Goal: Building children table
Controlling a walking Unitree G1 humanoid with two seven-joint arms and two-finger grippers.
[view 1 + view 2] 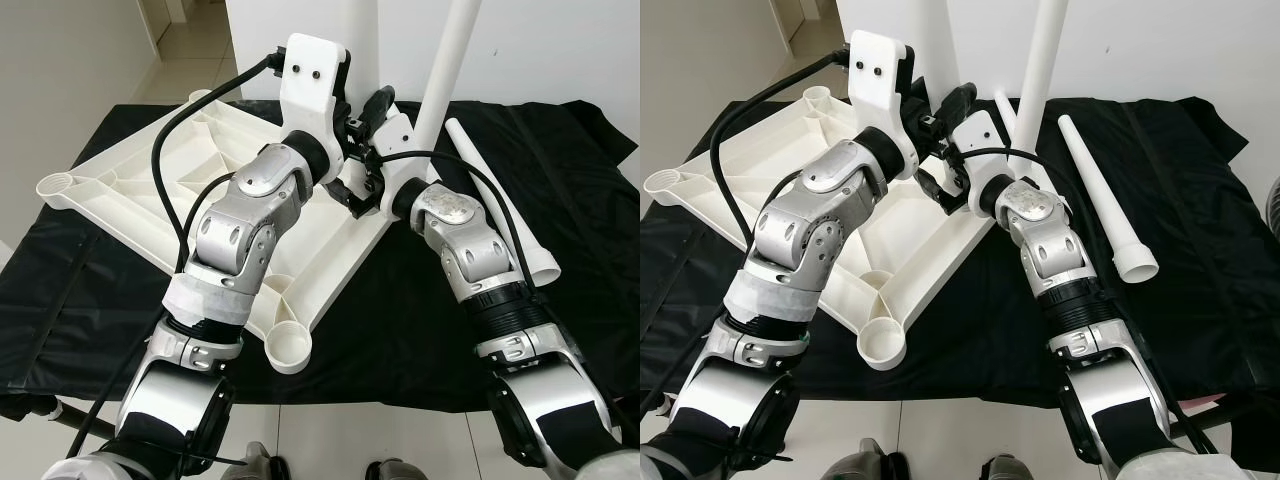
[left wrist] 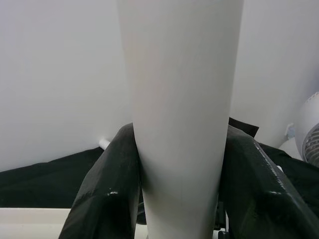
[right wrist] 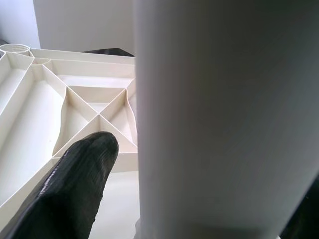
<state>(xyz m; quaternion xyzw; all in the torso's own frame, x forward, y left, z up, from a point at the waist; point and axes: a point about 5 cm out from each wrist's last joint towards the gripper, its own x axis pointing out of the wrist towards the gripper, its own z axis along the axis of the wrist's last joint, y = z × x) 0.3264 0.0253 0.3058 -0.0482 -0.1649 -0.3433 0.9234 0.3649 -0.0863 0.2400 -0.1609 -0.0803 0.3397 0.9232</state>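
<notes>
The white table top (image 1: 130, 190) lies upside down on a black cloth, ribs up. One white table leg (image 1: 365, 35) stands upright at its far side. My left gripper (image 2: 182, 149) is shut on that leg, with a black finger pressed on each side. My right gripper (image 3: 209, 189) is at the same leg from the right. The leg sits deep between its fingers (image 3: 79, 189), and a narrow gap shows beside one of them. A second leg (image 1: 447, 70) stands upright just to the right. A third leg (image 1: 510, 215) lies loose on the cloth to the right.
The black cloth (image 1: 90, 290) covers a low platform, with pale floor along its near edge. An empty corner socket (image 1: 290, 348) of the table top points toward me. A white wall stands close behind. A fan (image 2: 309, 134) sits off to one side.
</notes>
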